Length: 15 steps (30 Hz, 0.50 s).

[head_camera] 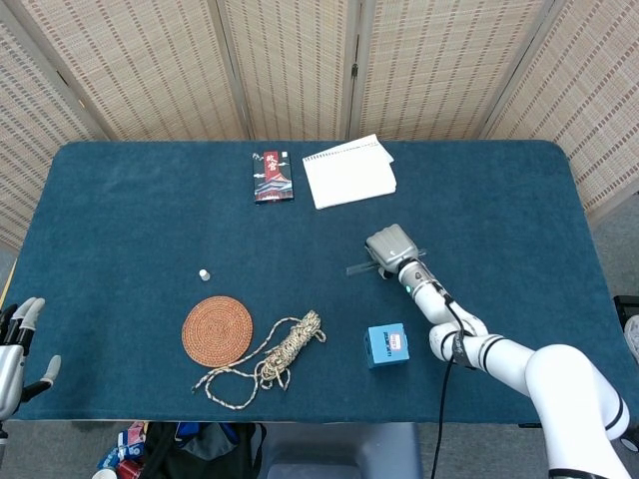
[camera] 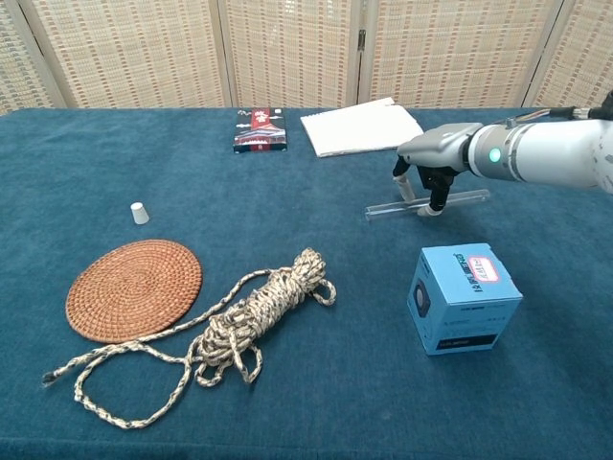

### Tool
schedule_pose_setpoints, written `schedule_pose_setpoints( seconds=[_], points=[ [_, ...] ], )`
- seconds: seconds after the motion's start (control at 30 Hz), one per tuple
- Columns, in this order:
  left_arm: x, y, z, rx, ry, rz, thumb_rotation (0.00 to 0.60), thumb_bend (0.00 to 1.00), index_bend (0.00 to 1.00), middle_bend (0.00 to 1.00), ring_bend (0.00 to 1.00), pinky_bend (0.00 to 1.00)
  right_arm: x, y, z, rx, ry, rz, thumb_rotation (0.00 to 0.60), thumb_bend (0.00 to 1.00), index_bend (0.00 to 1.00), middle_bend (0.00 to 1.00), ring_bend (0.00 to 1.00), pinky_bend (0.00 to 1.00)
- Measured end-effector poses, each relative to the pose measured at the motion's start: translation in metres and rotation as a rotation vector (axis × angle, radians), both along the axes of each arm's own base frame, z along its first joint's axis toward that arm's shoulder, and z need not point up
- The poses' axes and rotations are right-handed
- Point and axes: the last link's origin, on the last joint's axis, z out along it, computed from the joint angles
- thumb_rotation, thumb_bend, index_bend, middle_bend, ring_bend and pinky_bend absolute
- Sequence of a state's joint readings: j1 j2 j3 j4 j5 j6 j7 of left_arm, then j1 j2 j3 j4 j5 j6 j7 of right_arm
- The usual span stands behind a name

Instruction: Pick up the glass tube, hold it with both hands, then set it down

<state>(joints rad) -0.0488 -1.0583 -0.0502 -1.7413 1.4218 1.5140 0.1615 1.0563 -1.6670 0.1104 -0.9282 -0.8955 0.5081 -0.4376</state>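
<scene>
Barely begun: right hand (camera: 428, 178), fingers straddling the clear glass tube (camera: 460, 199) on the blue tabletop (camera: 287, 402), grip unconfirmed; lifting remains.

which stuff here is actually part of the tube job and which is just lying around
Part of the job:
clear glass tube
right hand, fingers down around the tube
left hand, at the table's near left edge

Just lying about:
blue cardboard box
round woven coaster
coiled braided rope
small white cap
white notepad
dark red packet
</scene>
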Motion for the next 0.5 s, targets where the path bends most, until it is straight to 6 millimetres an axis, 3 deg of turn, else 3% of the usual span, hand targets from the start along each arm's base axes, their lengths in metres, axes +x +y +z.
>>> schedule_pose_setpoints(
  seconds=[0.2, 0.5],
  points=[
    [-0.001, 0.000, 0.000, 0.002, 0.001, 0.002, 0.600, 0.36, 0.00, 0.00, 0.00, 0.00, 0.002, 0.000, -0.003, 0.004, 0.008, 0.004, 0.600, 0.33, 0.54, 1.00, 1.00, 1.00],
    [0.002, 0.011, 0.004, 0.005, 0.002, -0.028, 0.600, 0.36, 0.00, 0.00, 0.00, 0.00, 0.005, 0.000, 0.001, -0.014, -0.017, 0.012, 0.600, 0.52, 0.71, 1.00, 1.00, 1.00]
  ],
)
